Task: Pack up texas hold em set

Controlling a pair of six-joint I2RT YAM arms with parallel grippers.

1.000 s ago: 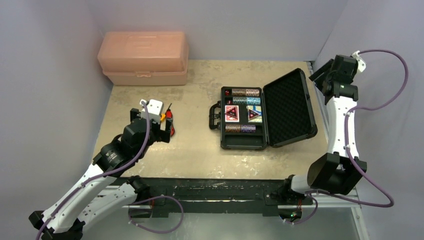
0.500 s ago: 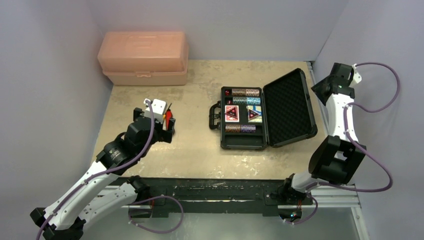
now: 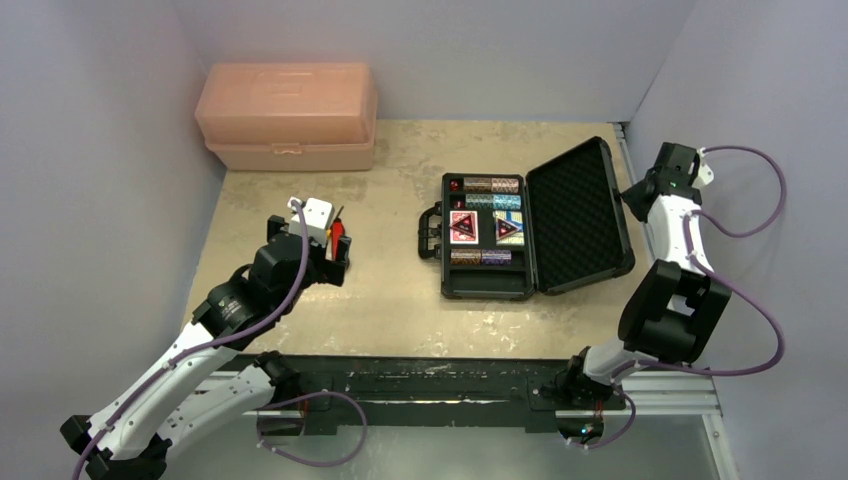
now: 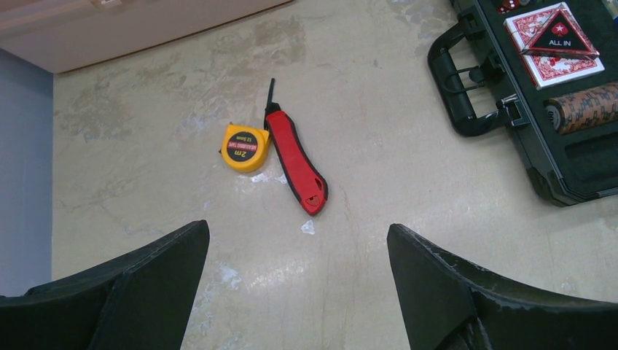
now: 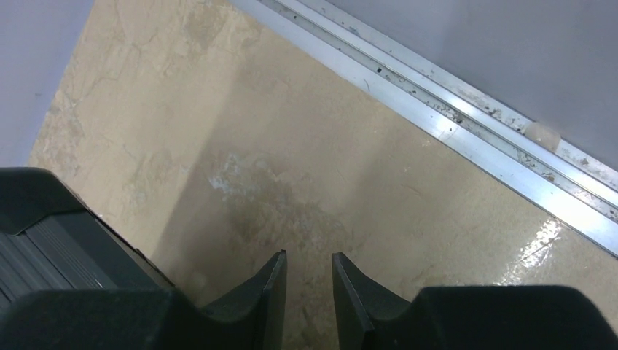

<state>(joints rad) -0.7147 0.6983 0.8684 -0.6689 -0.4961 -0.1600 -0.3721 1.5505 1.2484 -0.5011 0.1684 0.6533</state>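
The open poker case [image 3: 487, 237] lay mid-table, well to the right of the left gripper [image 4: 297, 227], whose jaws gaped wide and empty near a red knife [image 4: 295, 162], while the right gripper [image 5: 309, 257], narrowed to a slim empty gap, hung just beside the lid [image 3: 580, 215].

You have the small black case [image 3: 488, 284] lying open on the worktop, with its handle [image 3: 430, 232] to the left and its foam-lined lid [image 3: 580, 213] laid back to the right. Poker chip stacks [image 3: 492, 186] lie on their sides in the far rows and in one nearer row. Between them sit the red deck [image 4: 561, 67] and the blue deck [image 3: 499, 217], each topped by a black-red triangular token [image 4: 560, 36]. Red dice [image 3: 455, 186] fill the far-left corner.
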